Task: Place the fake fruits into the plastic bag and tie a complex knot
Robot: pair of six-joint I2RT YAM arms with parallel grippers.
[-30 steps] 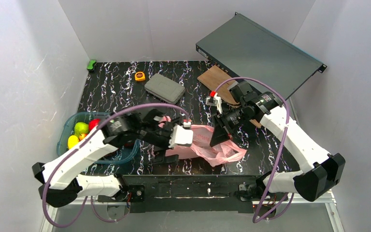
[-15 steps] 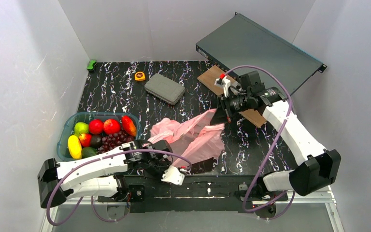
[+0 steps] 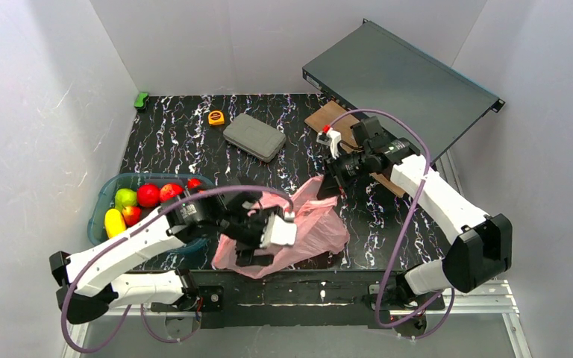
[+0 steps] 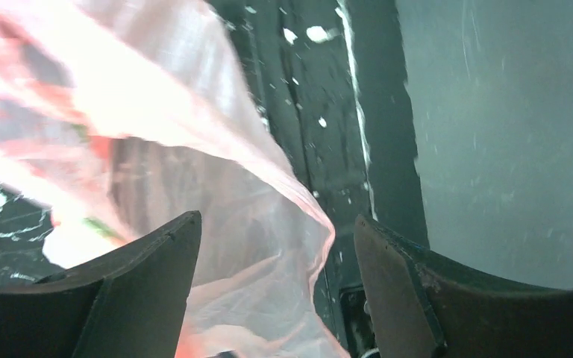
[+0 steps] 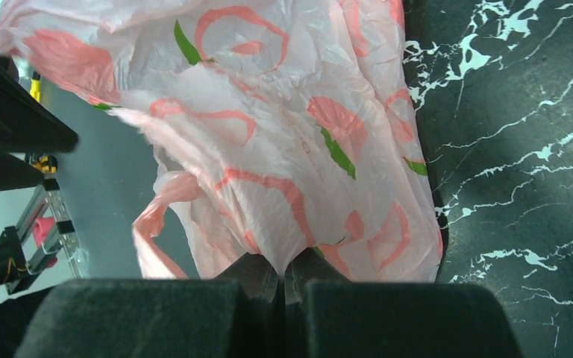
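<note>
Pink, crinkly film printed with red swirls and green leaves, the plastic bag (image 3: 310, 227) lies slumped on the black marbled tabletop (image 3: 183, 145) close to its near edge, with one corner drawn up toward 1 o'clock. The right hand (image 3: 322, 186) has that corner: in the right wrist view its two fingers are pressed together on a pinch of the bag (image 5: 283, 142), and the rest spreads away from them over the tabletop's edge. The left hand (image 3: 252, 250) sits at the bag's 9 o'clock side, low over the film. In the left wrist view its fingers (image 4: 127, 291) stand wide apart, with a fold of the bag (image 4: 186, 104) loose between and beyond them and nothing clamped. At 9 o'clock of the bag, close beside it, the fake fruits (image 3: 148, 195) lie in a teal tub (image 3: 103, 200): red, yellow-green and yellow ones can be seen. The left arm crosses above the tub's near right part and hides what lies there. At 11 o'clock of the bag rests a grey case (image 3: 254, 136), and a yellow tape measure (image 3: 215, 117) lies just beyond it. A small green object (image 3: 142, 99) sits in the far left corner. The right arm reaches over a wooden board (image 3: 327, 117), and a dark rack unit (image 3: 403, 71) leans behind that at 1 o'clock.
</note>
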